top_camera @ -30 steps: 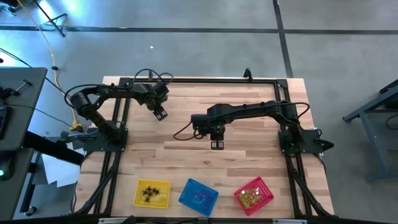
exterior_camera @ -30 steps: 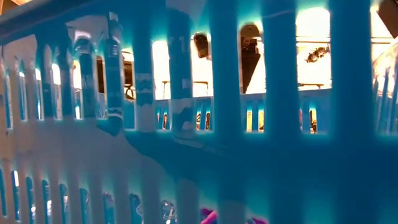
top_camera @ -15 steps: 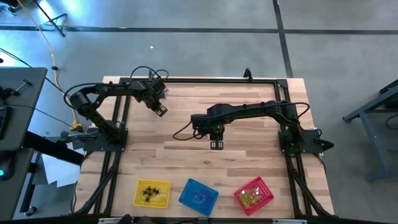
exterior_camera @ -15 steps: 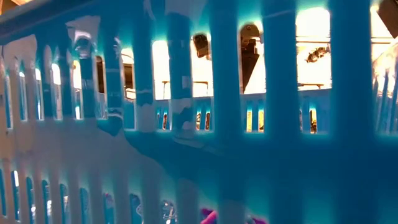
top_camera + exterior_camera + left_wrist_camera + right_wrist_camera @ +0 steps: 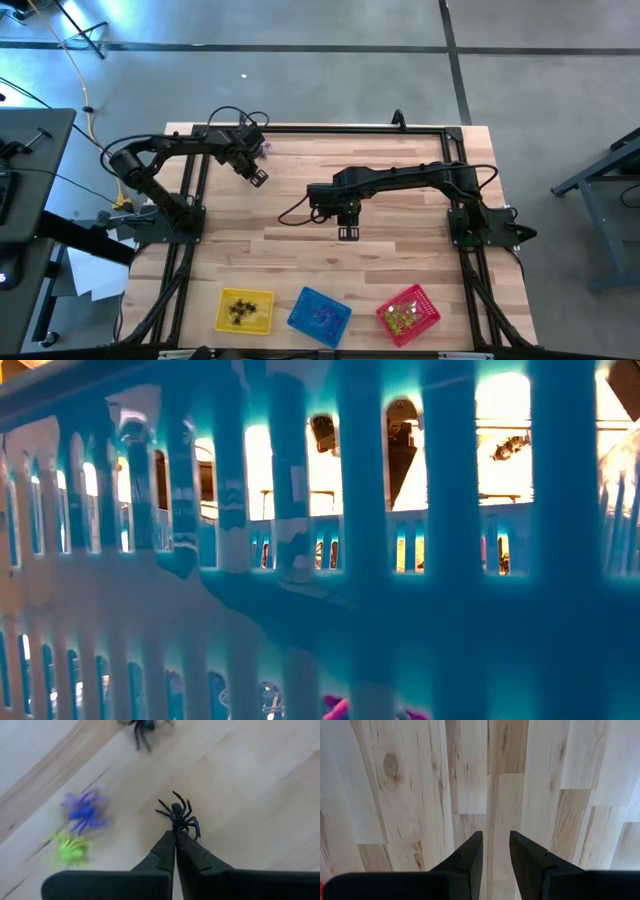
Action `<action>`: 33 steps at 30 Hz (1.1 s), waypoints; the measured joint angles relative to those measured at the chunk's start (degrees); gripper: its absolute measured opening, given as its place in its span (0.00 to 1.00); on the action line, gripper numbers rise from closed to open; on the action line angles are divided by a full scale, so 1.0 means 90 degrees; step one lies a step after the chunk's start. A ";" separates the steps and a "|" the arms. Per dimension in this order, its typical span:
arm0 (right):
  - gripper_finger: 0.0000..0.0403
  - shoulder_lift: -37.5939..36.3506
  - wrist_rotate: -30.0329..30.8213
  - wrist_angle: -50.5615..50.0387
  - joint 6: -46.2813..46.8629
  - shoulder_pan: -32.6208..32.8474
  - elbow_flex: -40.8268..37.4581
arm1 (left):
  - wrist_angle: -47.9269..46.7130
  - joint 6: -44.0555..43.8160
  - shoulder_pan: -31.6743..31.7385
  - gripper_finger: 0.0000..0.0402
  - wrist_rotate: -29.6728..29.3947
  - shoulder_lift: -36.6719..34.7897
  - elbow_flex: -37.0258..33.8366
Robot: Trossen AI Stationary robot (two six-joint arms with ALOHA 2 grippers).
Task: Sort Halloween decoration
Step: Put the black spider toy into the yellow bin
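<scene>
Left hand (image 5: 175, 836) is out near the far left corner of the counter (image 5: 400, 260), and its two fingers (image 5: 162, 852) are pressed together, pinching a black spider (image 5: 178, 816) right at their tips. The spider's legs splay out just ahead of the fingertips, its body touching them, with pale wood beneath; whether it has left the wood cannot be told. Off to one side of that hand, apart from it, lie a purple spider (image 5: 84, 810) and a yellow-green spider (image 5: 70, 850), close beside one another on the wood. Farther ahead of the hand a second black spider (image 5: 142, 727) sits at the picture's edge, only partly in sight.

From above, the left hand (image 5: 257, 178) looks tiny at the end of its bent arm; the spiders there are too small to make out. The right hand (image 5: 348, 233) hangs over the middle of the counter, well apart from the left one. Its wrist view shows the right hand (image 5: 495, 845) with fingers (image 5: 470, 855) standing a little apart, nothing between them, bare planks ahead.

Along the near edge, well away from both hands, three baskets sit in a row: a yellow basket (image 5: 222, 300) with dark trinkets in it, a blue basket (image 5: 296, 312) with purplish ones, a red basket (image 5: 430, 310) with yellow-green ones. The low view is filled by blue mesh bars (image 5: 450, 560), a scrap of purple at the bottom.
</scene>
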 joint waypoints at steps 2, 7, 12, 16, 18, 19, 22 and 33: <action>0.23 0.0000 0.0000 0.0000 0.0000 0.0000 0.0000 | -0.0153 -0.0055 0.0003 0.00 0.0033 -0.0186 -0.0016; 0.23 0.0000 0.0000 -0.0004 0.0005 0.0000 0.0000 | -0.0605 -0.0259 -0.0065 0.00 0.0090 -0.0727 -0.0005; 0.23 0.0000 -0.0001 -0.0005 0.0198 0.0000 0.0000 | -0.1844 -0.1048 -0.0859 0.00 0.0425 -0.1362 0.0010; 0.23 0.0000 0.0045 0.0014 0.0345 0.0000 0.0000 | -0.2811 -0.2064 -0.2458 0.00 0.0491 -0.1892 0.0010; 0.23 0.0000 0.0260 0.0045 0.0428 0.0000 0.0000 | -0.2824 -0.2730 -0.3400 0.00 0.0585 -0.2158 0.0010; 0.23 0.0000 0.0381 0.0046 0.0453 0.0000 0.0000 | -0.2764 -0.3092 -0.3858 0.00 0.0679 -0.2286 0.0010; 0.23 0.0000 0.0624 0.0039 0.0454 0.0000 0.0000 | -0.2375 -0.4342 -0.5188 0.00 0.0800 -0.2572 0.0011; 0.23 0.0000 0.1023 0.0168 0.0858 0.0053 0.0000 | 0.0237 -0.8173 -0.8660 0.00 0.0706 -0.2406 0.0017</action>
